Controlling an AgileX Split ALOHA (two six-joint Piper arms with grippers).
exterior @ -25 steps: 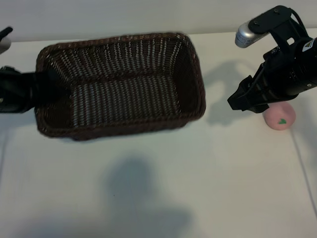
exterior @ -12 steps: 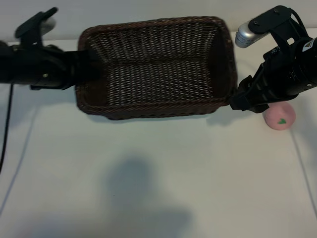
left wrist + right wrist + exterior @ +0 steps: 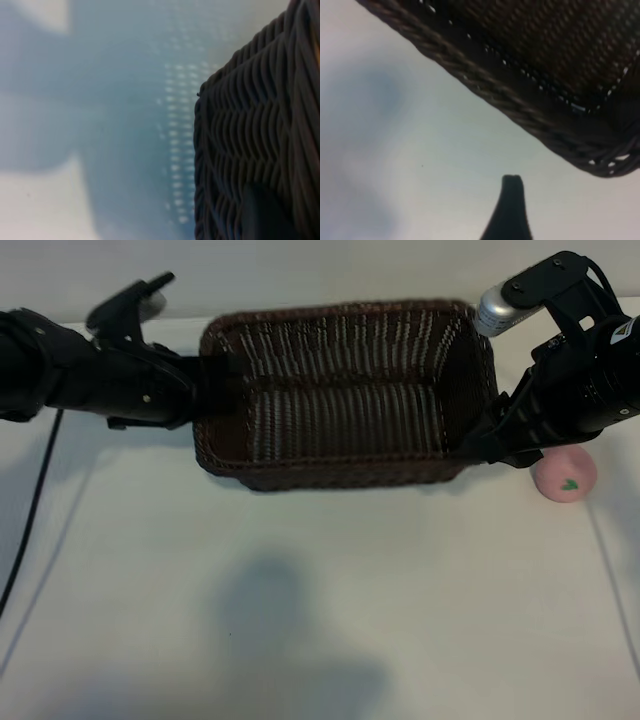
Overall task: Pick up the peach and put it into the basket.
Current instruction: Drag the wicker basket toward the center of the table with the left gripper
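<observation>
Basket (image 3: 345,390): dark brown wicker, rectangular with rounded corners, upright, held up above the white table (image 3: 320,600), long axis running left to right across the exterior view, open side up, nothing inside.
Basket edges: left short rim clamped by the left gripper (image 3: 205,390); right short rim touching or just beside the right gripper (image 3: 490,445), contact not clear; near long rim facing a wide bare stretch of table; far long rim close to the table's back edge.
Left gripper: closed on the basket's left rim, arm reaching in level from the left side; in the left wrist view the woven wall (image 3: 260,125) seen close up, raised over the table.
Right gripper: jaws spread wide, holding nothing, hanging at the basket's right end above the table; in the right wrist view one dark fingertip (image 3: 510,200) over bare table, the basket's rounded corner (image 3: 530,115) just beyond it.
Peach (image 3: 564,475): small, pale pink, round, resting on the table at the far right, just beside the right gripper and partly under that arm; green leaf mark turned toward the camera; no long axis to tell.
Peach and basket: apart, the right gripper between them.
Open room: broad and bare in front of the basket and peach; little to the peach's right, near the picture's edge.
</observation>
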